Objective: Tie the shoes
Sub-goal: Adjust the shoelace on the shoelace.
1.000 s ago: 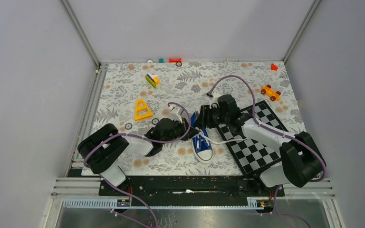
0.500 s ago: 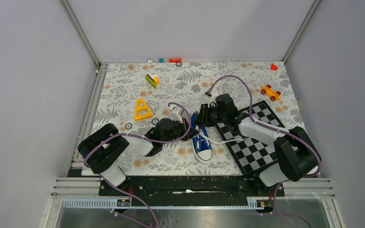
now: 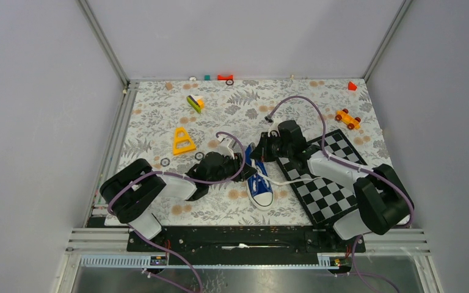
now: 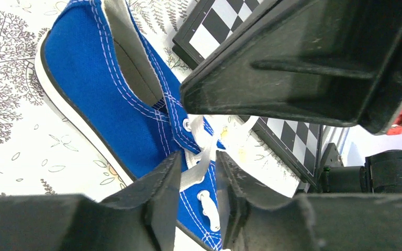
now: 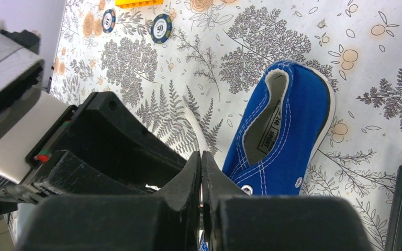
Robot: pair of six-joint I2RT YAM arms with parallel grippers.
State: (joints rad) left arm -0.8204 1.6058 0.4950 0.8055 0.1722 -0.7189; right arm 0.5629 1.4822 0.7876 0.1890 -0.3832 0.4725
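The small blue canvas sneaker with white rubber sole and toe cap (image 3: 260, 188) lies in the middle of the top view on the floral-printed desk (image 3: 159, 116). Its toe points to the bottom edge and its heel sits higher up, where both arms meet, near the black-and-white checkerboard mat (image 3: 333, 177). We read that crowding as deliberate: both claws work over the eyelets, where the flat white woven lace (image 4: 196, 170) comes out. The left claw (image 4: 198, 159) stands narrowly apart, with the lace running loose through its gap rather than pinched (guiding, we judge, not gripping). The right claw (image 5: 201, 157) has its black moulded fingers (image 5: 180, 183) pressed flat together beside the sneaker's collar. A pale strip of lace leads to their tips, but we cannot tell whether it is caught. The canvas is soft with white stitching and the lace is limp, so we expect it to slip unless kept taut.
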